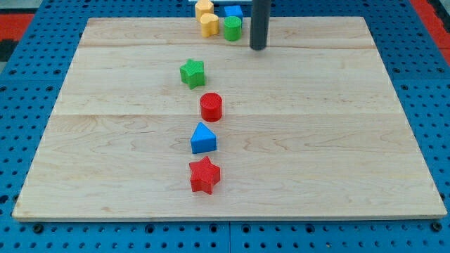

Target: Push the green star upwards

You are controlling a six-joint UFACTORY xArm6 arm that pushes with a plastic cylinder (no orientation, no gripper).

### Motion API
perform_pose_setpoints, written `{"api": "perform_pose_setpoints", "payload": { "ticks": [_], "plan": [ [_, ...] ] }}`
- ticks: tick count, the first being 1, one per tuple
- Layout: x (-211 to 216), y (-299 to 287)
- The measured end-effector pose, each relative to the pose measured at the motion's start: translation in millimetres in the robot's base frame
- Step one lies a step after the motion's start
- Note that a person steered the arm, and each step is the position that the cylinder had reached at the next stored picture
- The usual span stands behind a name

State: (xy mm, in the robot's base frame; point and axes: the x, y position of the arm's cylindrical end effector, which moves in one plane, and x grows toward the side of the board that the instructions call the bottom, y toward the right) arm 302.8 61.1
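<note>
Here the green star lies flat on the wooden desk, in the upper half and a little to the view's left of centre, touching nothing; just below it and slightly to the view's right stands a red cylinder, then a blue triangular block, then a red star, the four making a loose line that runs down toward the view's bottom. At the view's top edge sits a tight cluster: two yellow blocks, one behind the other, their shape hard to make out; a green cylinder just beside them; a blue block behind it, partly hidden. My tip is moving just to the view's right of the green cylinder, well apart from the green star, above and to its right; the rod carries no jaws, so none are spread or pressed.
</note>
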Motion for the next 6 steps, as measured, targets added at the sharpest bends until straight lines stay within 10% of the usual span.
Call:
{"api": "perform_pose_setpoints", "payload": {
  "ticks": [2, 6],
  "plan": [
    [97, -45],
    [53, -144]
  ]
}}
